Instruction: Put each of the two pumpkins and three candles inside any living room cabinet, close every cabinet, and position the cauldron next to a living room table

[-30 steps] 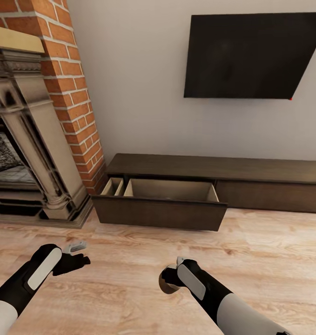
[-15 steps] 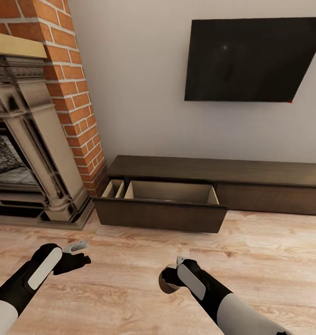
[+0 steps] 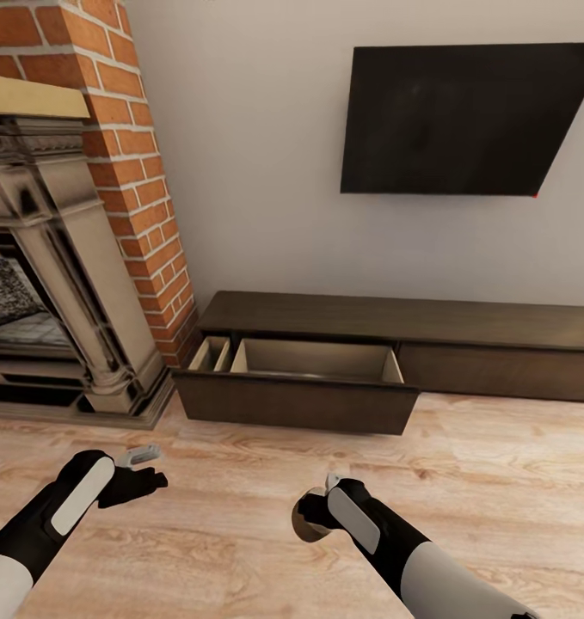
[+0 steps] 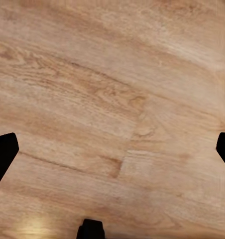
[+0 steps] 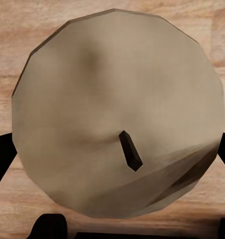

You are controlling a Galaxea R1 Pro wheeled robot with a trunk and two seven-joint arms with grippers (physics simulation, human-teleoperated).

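Observation:
My right gripper hangs low over the floor, shut on a stubby tan candle. In the right wrist view the candle's flat top with its dark wick sits between the two fingers. My left gripper is open above bare floorboards, with nothing between its fingers. The long dark brown cabinet stands against the wall ahead. Its left drawer is pulled out and shows a light tan inside in which I see nothing. Pumpkins and cauldron are out of view.
A stone fireplace with a brick chimney column stands at the left, its base close to the drawer's left end. A black TV hangs on the wall above the cabinet. Wooden floor lies between me and the cabinet.
The whole picture has slid down a little, so the camera has moved. Both arms keep their places in the view, and the candle stays in the right gripper.

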